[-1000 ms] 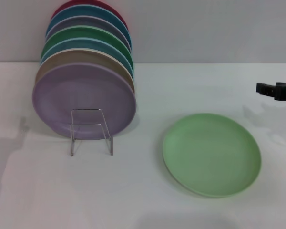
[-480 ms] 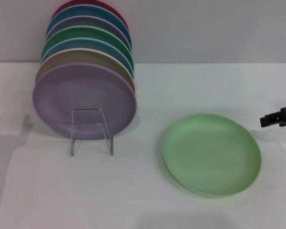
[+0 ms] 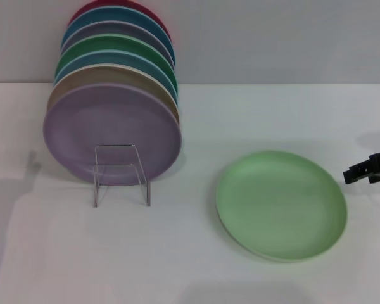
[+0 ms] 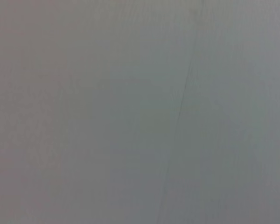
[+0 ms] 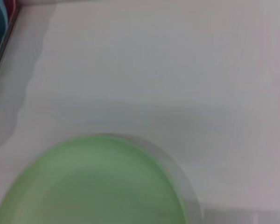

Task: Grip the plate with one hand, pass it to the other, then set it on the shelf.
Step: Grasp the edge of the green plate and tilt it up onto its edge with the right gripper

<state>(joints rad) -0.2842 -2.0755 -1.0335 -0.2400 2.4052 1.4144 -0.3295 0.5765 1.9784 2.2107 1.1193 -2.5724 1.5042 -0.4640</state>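
Observation:
The pale mint-green plate lies flat on the white table at the right; it also shows in the right wrist view. My right gripper is at the right edge of the head view, just beside the plate's right rim and apart from it. The wire shelf stands at the left, in front of a row of upright plates. My left gripper is out of view; its wrist view shows only a plain grey surface.
Several coloured plates stand on edge in a row behind the rack, the lilac one in front, a darker green one farther back. A grey wall runs behind the table.
My right gripper has come down from higher at the right edge to a spot level with the plate's right rim. The plate and the rack have not moved.

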